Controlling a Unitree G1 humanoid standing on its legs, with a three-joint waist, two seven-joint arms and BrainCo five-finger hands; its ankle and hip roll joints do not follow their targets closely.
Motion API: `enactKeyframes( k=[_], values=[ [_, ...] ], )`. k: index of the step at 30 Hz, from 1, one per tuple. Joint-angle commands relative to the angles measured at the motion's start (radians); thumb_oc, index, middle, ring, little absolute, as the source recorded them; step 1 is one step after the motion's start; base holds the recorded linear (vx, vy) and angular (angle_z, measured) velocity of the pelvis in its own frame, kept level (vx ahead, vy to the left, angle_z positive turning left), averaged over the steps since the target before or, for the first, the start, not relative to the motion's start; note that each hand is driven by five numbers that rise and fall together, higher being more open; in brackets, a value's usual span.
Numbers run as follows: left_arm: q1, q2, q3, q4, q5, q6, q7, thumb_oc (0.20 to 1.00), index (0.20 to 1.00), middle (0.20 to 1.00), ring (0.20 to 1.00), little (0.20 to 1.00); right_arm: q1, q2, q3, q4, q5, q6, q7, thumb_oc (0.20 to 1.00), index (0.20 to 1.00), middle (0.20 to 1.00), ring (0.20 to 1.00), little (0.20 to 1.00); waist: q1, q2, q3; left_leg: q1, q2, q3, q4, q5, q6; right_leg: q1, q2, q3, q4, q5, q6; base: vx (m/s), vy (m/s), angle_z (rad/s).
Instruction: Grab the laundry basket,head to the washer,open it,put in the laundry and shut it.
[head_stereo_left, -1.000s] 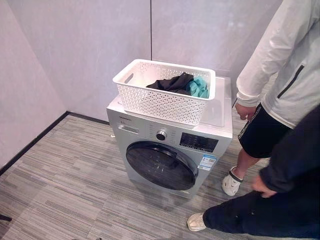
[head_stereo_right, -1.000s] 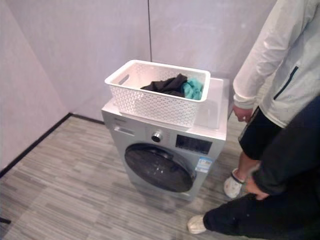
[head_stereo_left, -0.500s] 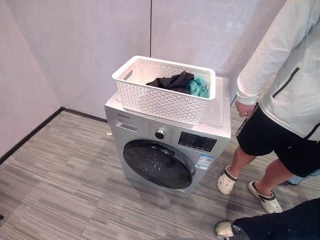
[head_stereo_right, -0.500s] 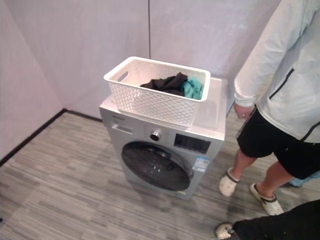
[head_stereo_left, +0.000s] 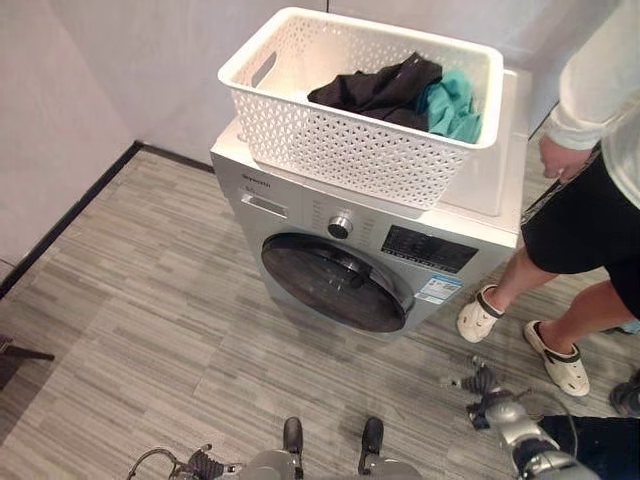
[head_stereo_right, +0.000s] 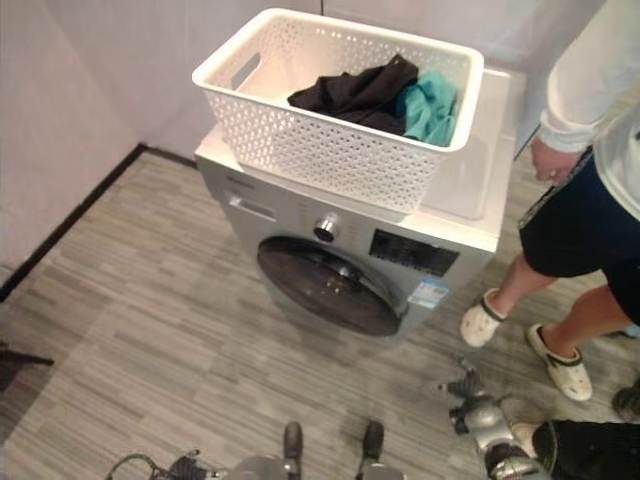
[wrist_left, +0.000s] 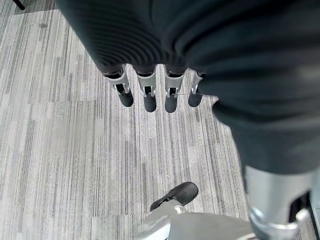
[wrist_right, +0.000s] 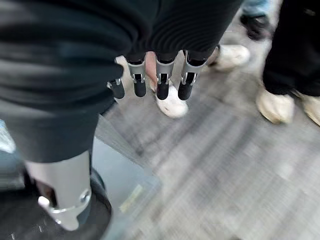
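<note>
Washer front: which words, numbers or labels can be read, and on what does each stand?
Small print on the washer, upper left front: too small to read.
Sticker beside the door: blurred, unreadable.
Dark display panel: nothing legible.
Laundry basket: no text.

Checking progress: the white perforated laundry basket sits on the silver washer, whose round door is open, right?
Not quite: the left eye view shows the white perforated laundry basket on the silver washer, but its round door is shut.

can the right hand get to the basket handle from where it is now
Probably not yet: the right hand hangs low, open, near the floor, apart from the basket atop the washer. Nothing blocks it.
</note>
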Motion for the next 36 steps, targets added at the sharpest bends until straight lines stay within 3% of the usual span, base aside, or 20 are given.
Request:
enactKeyframes(
  k=[1, 10, 22, 31, 32, 33, 36],
  values=[
    [-0.040, -0.003, -0.011, 0.042, -0.025, -0.013, 0.039, 1.000, 1.000, 1.000, 1.000, 1.000, -0.064, -0.062, 0.045, 0.000, 0.009, -0.030, -0.059, 1.000, 1.000, 1.000, 1.000, 1.000, 0.009, -0.022, -0.008, -0.079, -0.006, -0.098, -0.030, 0.054, -0.046, -0.013, -0.066, -0.016, -0.002, 0.018, 0.082, 0.00, 0.000, 0.00],
    [-0.084, -0.006, -0.042, 0.024, -0.047, -0.019, 0.071, 1.000, 1.000, 1.000, 1.000, 1.000, -0.237, -0.090, 0.152, -0.051, -0.041, -0.032, -0.071, 1.000, 1.000, 1.000, 1.000, 1.000, 0.025, -0.023, 0.033, -0.116, -0.005, -0.099, -0.030, 0.063, -0.044, -0.054, -0.063, 0.002, -0.002, 0.026, 0.078, 0.00, 0.000, 0.00],
    [-0.151, -0.026, -0.104, 0.004, -0.081, -0.026, 0.100, 1.000, 1.000, 1.000, 1.000, 1.000, -0.407, 0.007, 0.304, 0.000, -0.044, -0.032, -0.041, 1.000, 1.000, 1.000, 1.000, 1.000, 0.054, -0.037, 0.086, -0.174, 0.000, -0.121, -0.030, 0.084, -0.044, -0.108, -0.054, 0.006, -0.002, 0.040, 0.073, -0.01, -0.003, 0.01],
    [-0.151, -0.013, -0.122, 0.005, -0.063, -0.030, 0.128, 1.000, 1.000, 1.000, 1.000, 1.000, -0.488, 0.027, 0.318, 0.078, -0.107, -0.019, -0.109, 1.000, 1.000, 1.000, 1.000, 1.000, 0.082, -0.025, 0.109, -0.200, -0.006, -0.143, -0.030, 0.097, -0.043, -0.123, -0.059, -0.007, -0.002, 0.045, 0.073, -0.02, 0.003, 0.07],
    [-0.151, -0.012, -0.124, 0.006, -0.062, -0.029, 0.127, 1.000, 1.000, 1.000, 1.000, 1.000, -0.486, 0.043, 0.332, 0.083, -0.108, -0.015, -0.092, 1.000, 1.000, 1.000, 1.000, 1.000, 0.084, -0.025, 0.109, -0.199, -0.006, -0.144, -0.030, 0.097, -0.043, -0.120, -0.059, -0.008, -0.002, 0.045, 0.072, 0.02, -0.026, 0.21],
    [-0.152, -0.007, -0.114, 0.015, -0.057, -0.023, 0.122, 1.000, 1.000, 1.000, 1.000, 1.000, -0.465, 0.106, 0.376, 0.078, -0.078, -0.007, 0.003, 1.000, 1.000, 1.000, 1.000, 1.000, 0.085, -0.032, 0.107, -0.185, -0.004, -0.148, -0.030, 0.094, -0.044, -0.104, -0.057, -0.011, -0.002, 0.039, 0.069, 0.03, -0.034, 0.13],
    [-0.141, 0.005, -0.100, 0.013, -0.050, -0.020, 0.112, 1.000, 1.000, 1.000, 1.000, 1.000, -0.394, 0.225, 0.476, 0.016, -0.093, -0.007, 0.075, 1.000, 1.000, 1.000, 1.000, 1.000, 0.090, -0.042, 0.092, -0.163, -0.001, -0.156, -0.030, 0.090, -0.045, -0.078, -0.052, -0.020, 0.003, 0.023, 0.062, 0.05, -0.066, 0.00]
  ],
)
